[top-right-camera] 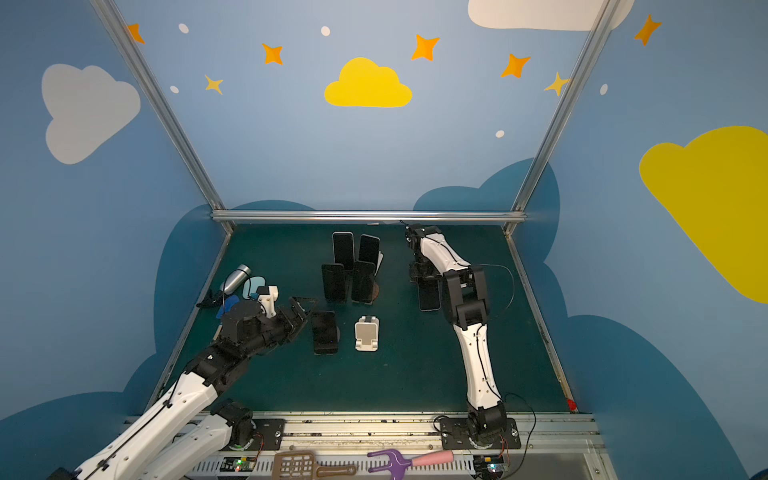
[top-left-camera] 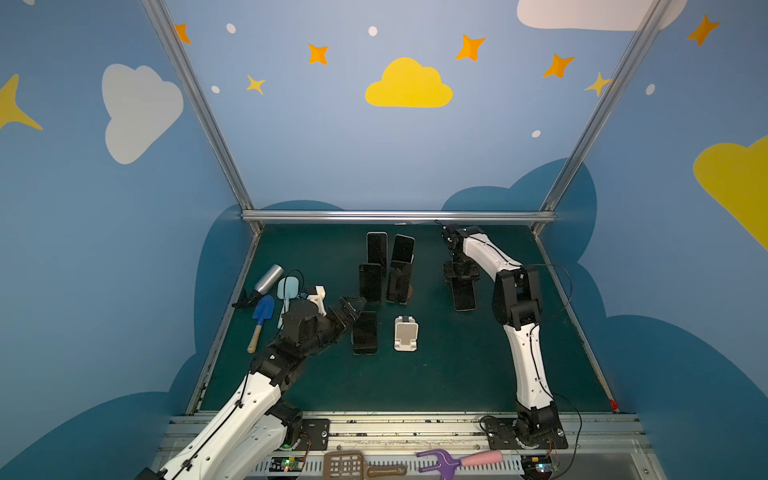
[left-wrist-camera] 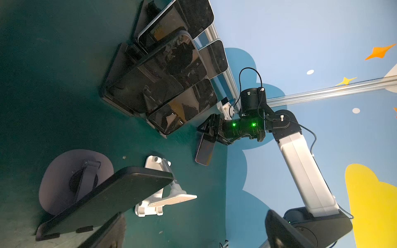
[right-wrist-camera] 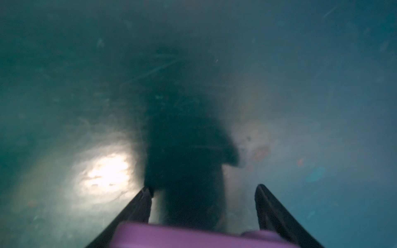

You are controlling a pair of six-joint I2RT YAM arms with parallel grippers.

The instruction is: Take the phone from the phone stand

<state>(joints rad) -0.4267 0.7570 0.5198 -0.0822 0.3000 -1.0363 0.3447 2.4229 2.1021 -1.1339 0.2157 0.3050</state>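
My right gripper (top-left-camera: 460, 279) is at the back right of the green mat, shut on a phone (top-left-camera: 464, 296) with a dark screen and a purple edge (right-wrist-camera: 193, 235). The phone hangs low over the mat, well away from every stand; I cannot tell whether it touches. A white phone stand (top-left-camera: 405, 333) is empty in the middle of the mat, and shows in the left wrist view too (left-wrist-camera: 160, 194). My left gripper (top-left-camera: 353, 311) is open beside a black phone (top-left-camera: 365, 332) that leans on a round-based stand (left-wrist-camera: 64, 171). Nothing is between its fingers (left-wrist-camera: 279, 229).
Several more dark phones (top-left-camera: 386, 266) stand on stands at the back middle. A silver bottle (top-left-camera: 268, 277), a pale blue spatula (top-left-camera: 286, 289) and a blue trowel (top-left-camera: 262, 316) lie at the left edge. A brown spatula (top-left-camera: 345, 463) and a purple fork (top-left-camera: 444, 459) lie on the front rail.
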